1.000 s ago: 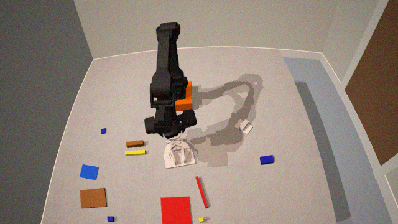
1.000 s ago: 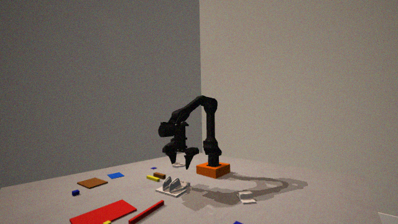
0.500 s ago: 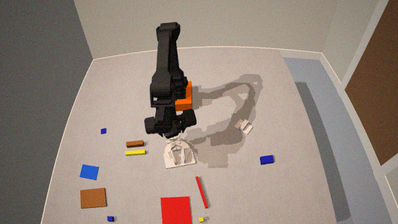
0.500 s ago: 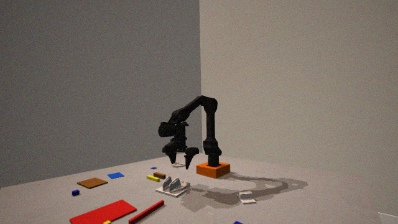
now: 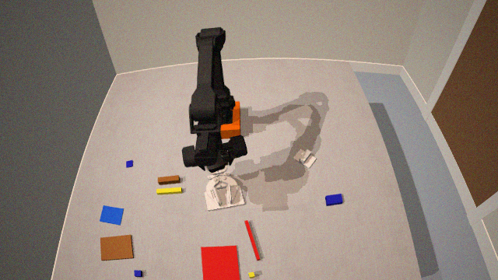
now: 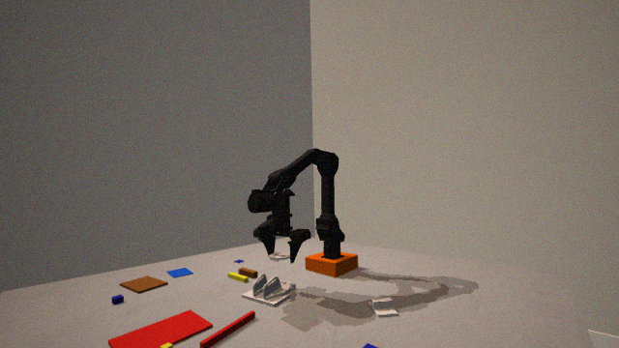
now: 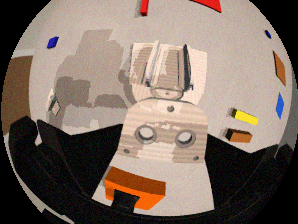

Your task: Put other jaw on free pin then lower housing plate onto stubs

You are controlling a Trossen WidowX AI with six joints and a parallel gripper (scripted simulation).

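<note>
Plate-lowering step: the gripper [image 5: 215, 171] [image 6: 281, 259] [image 7: 164, 133] grasps the housing plate [image 6: 279, 256] [image 7: 164, 120]; next, advance toward six o'clock in the top view, over the base [image 5: 226, 207] [image 6: 276, 304] [image 7: 199, 75].

On my feed, the jointed matte black robot arm [image 5: 212, 66] [image 6: 328, 193] has smooth, blocky links with rounded joint housings. Beneath the arm I observe a rectangular bright orange base block [image 5: 230, 131] [image 6: 320, 266] [image 7: 155, 197]. At the arm's far end, the black gripper [image 6: 281, 257] [image 7: 164, 133] bears two tapered, pointed fingers.
</note>
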